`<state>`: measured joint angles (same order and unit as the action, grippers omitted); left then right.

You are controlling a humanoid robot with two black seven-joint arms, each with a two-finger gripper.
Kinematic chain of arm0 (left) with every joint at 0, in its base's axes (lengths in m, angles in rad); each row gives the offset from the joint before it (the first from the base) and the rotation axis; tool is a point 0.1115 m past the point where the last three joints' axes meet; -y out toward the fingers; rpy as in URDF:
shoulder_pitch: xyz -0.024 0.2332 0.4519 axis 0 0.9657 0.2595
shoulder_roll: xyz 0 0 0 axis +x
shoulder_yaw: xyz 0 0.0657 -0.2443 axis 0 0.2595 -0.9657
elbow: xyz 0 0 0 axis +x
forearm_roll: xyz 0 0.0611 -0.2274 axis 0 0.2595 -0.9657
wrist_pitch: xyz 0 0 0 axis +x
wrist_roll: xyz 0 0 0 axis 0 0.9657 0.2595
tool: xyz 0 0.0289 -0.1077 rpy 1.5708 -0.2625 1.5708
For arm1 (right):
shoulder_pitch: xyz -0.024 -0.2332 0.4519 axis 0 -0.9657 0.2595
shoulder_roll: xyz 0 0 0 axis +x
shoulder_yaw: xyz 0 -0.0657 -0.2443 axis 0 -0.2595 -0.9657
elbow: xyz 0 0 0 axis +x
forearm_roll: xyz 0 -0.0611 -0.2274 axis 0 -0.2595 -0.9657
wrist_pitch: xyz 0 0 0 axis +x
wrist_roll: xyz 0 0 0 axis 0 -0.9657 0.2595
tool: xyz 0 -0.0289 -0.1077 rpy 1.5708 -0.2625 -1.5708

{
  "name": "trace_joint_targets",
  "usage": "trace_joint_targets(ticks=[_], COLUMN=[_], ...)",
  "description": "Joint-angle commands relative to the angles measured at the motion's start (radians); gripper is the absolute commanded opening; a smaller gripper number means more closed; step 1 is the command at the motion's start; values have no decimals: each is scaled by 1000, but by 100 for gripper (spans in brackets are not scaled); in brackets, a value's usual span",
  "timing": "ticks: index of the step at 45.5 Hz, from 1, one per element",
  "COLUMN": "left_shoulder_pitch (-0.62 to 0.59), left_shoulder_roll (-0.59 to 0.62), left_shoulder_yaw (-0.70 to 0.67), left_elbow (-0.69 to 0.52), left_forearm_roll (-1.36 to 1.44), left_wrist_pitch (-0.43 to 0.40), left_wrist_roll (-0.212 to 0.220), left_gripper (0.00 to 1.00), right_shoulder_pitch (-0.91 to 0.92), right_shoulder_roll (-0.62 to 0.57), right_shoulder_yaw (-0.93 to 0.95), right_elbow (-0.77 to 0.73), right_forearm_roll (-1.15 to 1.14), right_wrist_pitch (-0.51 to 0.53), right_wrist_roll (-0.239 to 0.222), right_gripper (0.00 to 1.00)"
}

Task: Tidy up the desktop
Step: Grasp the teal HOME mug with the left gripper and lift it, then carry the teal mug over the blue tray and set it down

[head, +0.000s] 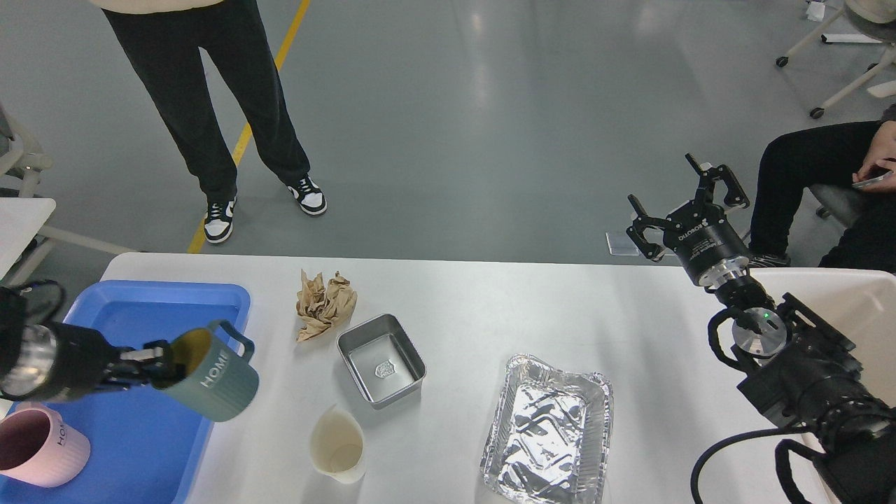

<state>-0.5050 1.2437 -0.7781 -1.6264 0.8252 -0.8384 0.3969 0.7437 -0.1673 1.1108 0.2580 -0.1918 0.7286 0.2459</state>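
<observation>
The white desktop (490, 301) spans the view. My left gripper (155, 364) is shut on the rim of a grey-green "HOME" mug (213, 374) and holds it tilted in the air over the right edge of the blue tray (161, 308). A pink mug (38, 446) lies in the tray at the lower left. On the desktop lie a crumpled brown paper (324, 303), a small steel tin (381, 358), a cream paper cup (338, 443) and a foil tray (549, 427). My right gripper (682, 206) is open and empty, raised beyond the far right edge.
A cream-white bin (840, 294) stands at the right edge, behind my right arm. One person stands beyond the far edge at the left, another sits at the far right. A second table's corner (21, 217) is at the far left.
</observation>
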Motion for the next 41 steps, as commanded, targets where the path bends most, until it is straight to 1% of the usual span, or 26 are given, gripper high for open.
trace_joint_targets(ticks=[1, 4, 8, 12, 20, 28, 32, 37, 41], left_shoulder_pitch=[-50, -93, -145, -178, -182, -164, -165, -164, -158], left_shoulder_roll=[144, 204, 247, 253, 252, 229, 197, 158, 120], left_shoulder_yaw=[-200, -239, -239, -237, -239, -228, -167, -104, -76], left_elbow=[14, 45, 77, 95, 102, 100, 100, 112, 157], left_forearm_roll=[-164, -225, -247, -248, -245, -228, -192, -94, -31], left_wrist_pitch=[-121, -121, -121, -121, -121, -121, -121, -121, -121], left_wrist_roll=[20, 36, 37, 37, 48, 66, 66, 48, 39], left_gripper=[0, 0, 0, 0, 0, 0, 0, 0, 0], right_shoulder_pitch=[-1, -1, -1, -1, -1, -1, -1, -1, -1], right_shoulder_roll=[-6, -6, -5, -5, -5, -6, -6, -6, -8], right_shoulder_yaw=[-2, -2, -2, -2, -2, -2, -2, -2, -2], right_elbow=[18, 20, 20, 27, 46, 56, 56, 58, 58], right_forearm_roll=[-1, -1, -1, -1, -3, -3, -3, -3, -3], right_wrist_pitch=[-3, -3, -3, -5, -8, -15, -17, -15, -15], right_wrist_roll=[0, 0, 0, -2, -2, -4, -4, -4, -4], right_gripper=[100, 100, 100, 100, 100, 100, 100, 100, 100])
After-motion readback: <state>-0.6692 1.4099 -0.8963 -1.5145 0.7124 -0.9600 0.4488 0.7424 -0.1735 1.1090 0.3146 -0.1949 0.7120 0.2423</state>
